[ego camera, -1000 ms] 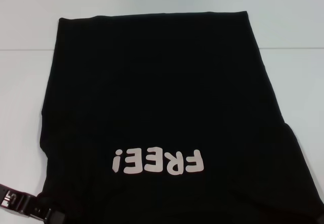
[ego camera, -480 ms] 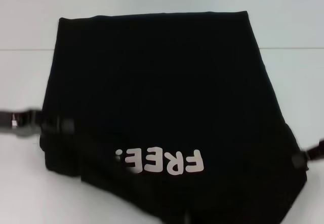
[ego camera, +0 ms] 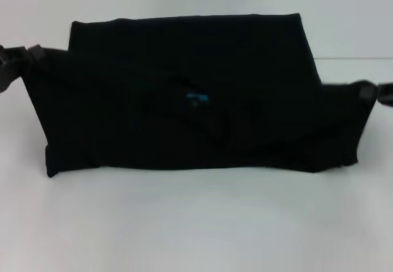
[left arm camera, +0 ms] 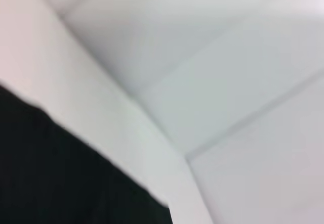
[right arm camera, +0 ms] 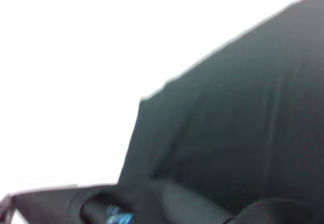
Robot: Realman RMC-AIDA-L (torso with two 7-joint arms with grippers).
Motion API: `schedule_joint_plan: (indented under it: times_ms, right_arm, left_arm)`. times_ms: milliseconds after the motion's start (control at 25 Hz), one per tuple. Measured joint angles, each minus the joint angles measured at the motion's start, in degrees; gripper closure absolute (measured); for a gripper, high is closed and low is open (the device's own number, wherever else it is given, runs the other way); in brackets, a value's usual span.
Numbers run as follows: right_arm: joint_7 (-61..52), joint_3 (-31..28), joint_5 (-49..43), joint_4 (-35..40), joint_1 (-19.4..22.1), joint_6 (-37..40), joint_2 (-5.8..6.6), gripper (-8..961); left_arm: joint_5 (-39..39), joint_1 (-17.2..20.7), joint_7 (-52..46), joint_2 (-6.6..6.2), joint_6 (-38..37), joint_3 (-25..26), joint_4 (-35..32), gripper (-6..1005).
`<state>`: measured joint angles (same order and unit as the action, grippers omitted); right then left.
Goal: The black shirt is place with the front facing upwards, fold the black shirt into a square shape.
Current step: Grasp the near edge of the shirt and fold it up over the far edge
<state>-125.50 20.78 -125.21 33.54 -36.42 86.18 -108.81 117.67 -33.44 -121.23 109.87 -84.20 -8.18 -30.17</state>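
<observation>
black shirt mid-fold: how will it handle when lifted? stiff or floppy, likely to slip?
Likely floppy: the black shirt sags between the left gripper and the right gripper, which carry its two corners. Probably light, as the pinched corners alone seem to carry the flap. Slip looks unlikely, but wrinkles near the blue neck label suggest the layers shift easily.

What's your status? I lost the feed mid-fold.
Left gripper and right gripper at the shirt's near corners, carrying them back. Lettering hidden, blue label up. Nothing in the way.
</observation>
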Motion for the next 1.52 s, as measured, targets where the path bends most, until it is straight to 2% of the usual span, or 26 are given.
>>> schedule_joint_plan:
  times_ms: [200,360,440,560,760,880,1160,1320,1440,1520]
  right_arm:
    - [7.4,0.2,7.6,-5.2,0.1,-10.1,-2.21,942]
    - [11.7,0.4,8.9,-6.1,-1.5,-18.8,-5.18,939]
    - [13.7,0.5,9.3,-6.2,-2.5,-22.9,-6.47,936]
    - [16.4,0.5,10.4,-6.2,-4.0,-27.4,-7.68,931]
    - [19.8,0.8,11.8,-6.6,-6.5,-33.3,-8.81,922]
    - [21.7,1.8,11.9,-7.9,-7.7,-37.7,-9.39,917]
    - [25.7,2.8,12.0,-9.9,-9.4,-45.6,-10.87,905]
    - [28.3,3.0,14.0,-10.4,-9.6,-48.0,-11.11,898]
    - [33.4,3.3,17.5,-11.6,-9.6,-47.9,-11.15,892]
    - [35.6,3.6,18.7,-12.3,-9.6,-47.7,-11.15,889]
  left_arm:
    - [-2.5,-0.7,6.4,2.57,7.2,-0.2,1.7,930]
    - [-4.0,-1.5,11.0,4.53,13.0,-0.2,2.3,924]
    - [-4.4,-2.1,12.6,5.18,15.3,-0.3,2.3,920]
    - [-4.6,-3.0,14.2,5.58,17.9,-0.4,2.3,915]
    - [-4.7,-4.3,15.8,5.71,20.9,-1.0,2.5,907]
    - [-4.8,-4.8,16.4,6.33,24.6,-3.3,3.0,903]
    - [-4.8,-6.4,17.3,8.70,35.0,-7.6,3.1,891]
    - [-5.7,-7.1,19.1,9.77,36.0,-7.8,3.0,885]
    - [-8.7,-7.3,24.1,10.82,35.7,-7.9,3.0,880]
    - [-9.9,-7.3,26.4,11.27,35.6,-7.9,3.0,838]
